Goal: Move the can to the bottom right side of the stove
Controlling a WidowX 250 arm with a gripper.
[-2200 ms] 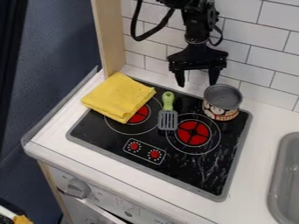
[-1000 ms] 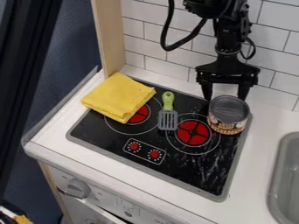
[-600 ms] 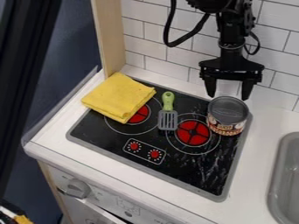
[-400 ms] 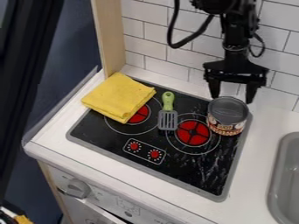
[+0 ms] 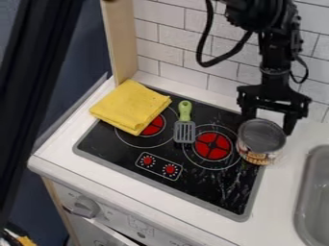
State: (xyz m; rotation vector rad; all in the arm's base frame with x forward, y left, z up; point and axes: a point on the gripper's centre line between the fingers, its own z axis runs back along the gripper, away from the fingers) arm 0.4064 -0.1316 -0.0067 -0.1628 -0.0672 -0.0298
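At the right edge of the stove [image 5: 215, 185] stands the can [image 5: 261, 139], upright. Just behind it hangs the gripper [image 5: 270, 123], fingers spread wide, clamped on nothing; whether they touch it, I cannot tell. Farther left lie the spatula [image 5: 184, 131] and folded yellow cloth [image 5: 130, 106].

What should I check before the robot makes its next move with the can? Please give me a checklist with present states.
1. Can upright: ok, its round top faces up.
2. Can fully on the stove: not ok, it straddles the right edge.
3. Can at the bottom right side: not ok, it sits beside the right red burner.
4. Gripper open and at the can: ok, its fingers are apart at the can's far side.
5. Fingers touching the can: cannot tell.
6. Spatula apart from the can: ok, it lies to the left.
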